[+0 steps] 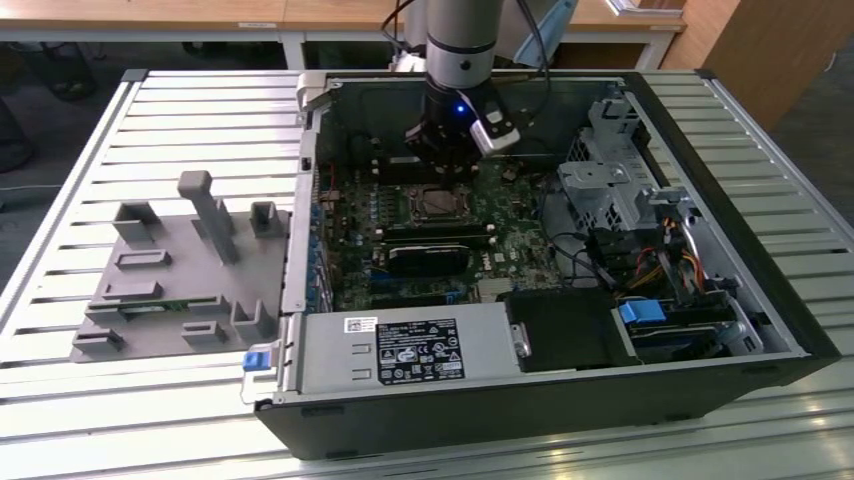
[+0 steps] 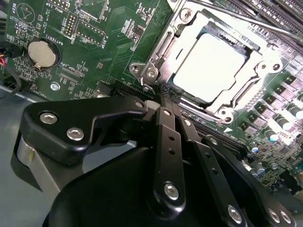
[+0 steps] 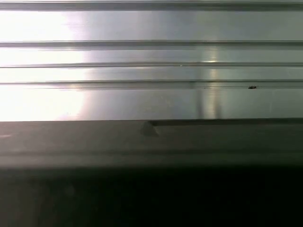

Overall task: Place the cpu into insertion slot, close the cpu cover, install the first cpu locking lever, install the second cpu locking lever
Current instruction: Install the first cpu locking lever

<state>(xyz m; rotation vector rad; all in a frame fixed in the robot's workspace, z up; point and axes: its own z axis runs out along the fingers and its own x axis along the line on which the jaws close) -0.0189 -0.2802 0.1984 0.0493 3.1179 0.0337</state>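
The cpu (image 2: pixel 213 66) lies in the insertion slot (image 2: pixel 149 71) on the green board, its silver top bright in the second wrist view. The cpu cover (image 2: pixel 255 78) lies flat over it, framing the chip through its window. A thin metal lever rod (image 2: pixel 265 26) runs along the socket's far side. My gripper (image 2: pixel 166 92) is shut, black fingers pressed together, with the tips down at the socket's near edge by one corner. In the exterior view the gripper (image 1: pixel 445 165) hangs inside the open computer case just behind the cpu (image 1: pixel 434 204).
Long black memory slots (image 1: pixel 427 232) lie in front of the socket. A silver labelled box (image 1: pixel 400 350) and a black box (image 1: pixel 567 330) fill the case front; a drive cage (image 1: pixel 607 190) stands at the exterior view's right. A grey fixture (image 1: pixel 174 270) sits on the slatted table.
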